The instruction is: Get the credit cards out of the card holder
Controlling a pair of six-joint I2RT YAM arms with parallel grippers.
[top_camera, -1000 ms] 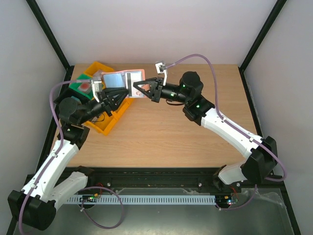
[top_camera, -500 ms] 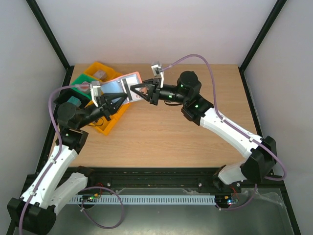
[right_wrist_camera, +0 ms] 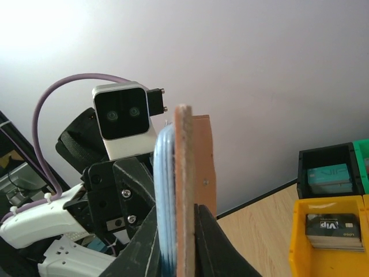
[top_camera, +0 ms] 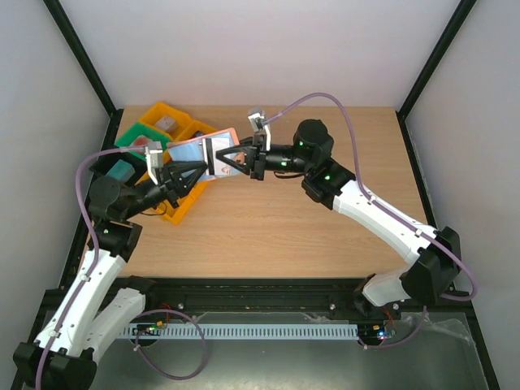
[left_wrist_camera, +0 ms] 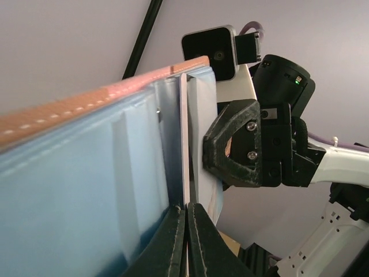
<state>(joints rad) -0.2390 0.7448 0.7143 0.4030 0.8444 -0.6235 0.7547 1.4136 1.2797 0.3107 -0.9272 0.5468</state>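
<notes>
left gripper (left_wrist_camera: 185,210) clenched on a credit card (left_wrist_camera: 184,133) edge between its tips; right gripper (right_wrist_camera: 177,214) clamped the card holder (right_wrist_camera: 185,150), directly facing it.

Left wrist view: the tan leather-like folding card holder (left_wrist_camera: 86,104) is cut off at the left and bottom edges. The thin pale card (left_wrist_camera: 184,144) shows edge-on only, face hidden. Right wrist view: holder nearly edge-on, part of the tan outer face showing. Top view: the left hand (top_camera: 197,168) covers part of the yellow plastic tray (top_camera: 180,210).
</notes>
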